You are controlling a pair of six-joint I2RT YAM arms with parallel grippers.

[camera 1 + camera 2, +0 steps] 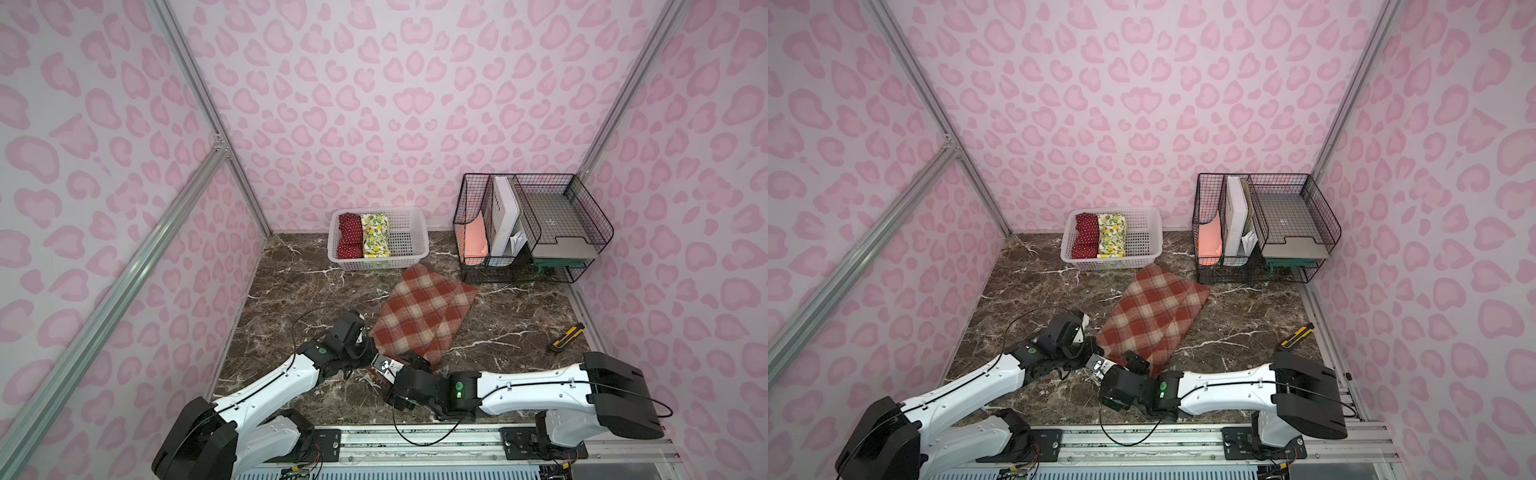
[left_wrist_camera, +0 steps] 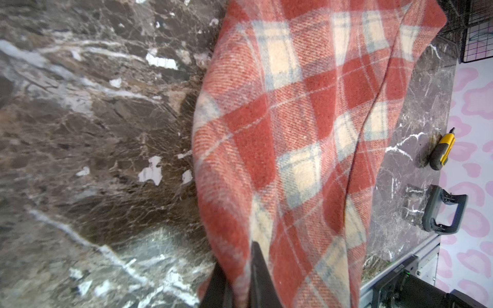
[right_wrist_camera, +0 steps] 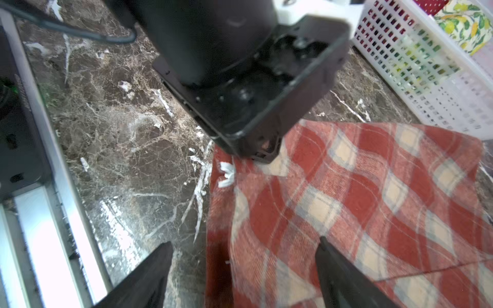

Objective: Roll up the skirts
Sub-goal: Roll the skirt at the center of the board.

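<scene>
Diagonally, plaid skirt (image 1: 424, 311), seemingly folded.

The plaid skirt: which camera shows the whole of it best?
Both top views: the plaid skirt lies nearly whole on the marble table, only its near end behind the arms. The left wrist view shows its weave close up, cropped; the right wrist view a large part of it.

Robot test booth, pretty clearly: a marble-look tabletop (image 1: 291, 291) is being boxed in by pink printed panels (image 1: 374, 83) and aluminium framing (image 1: 124, 278), robot arms (image 1: 274, 386) being carried on a bottom-edge rail (image 1: 415, 440).
</scene>
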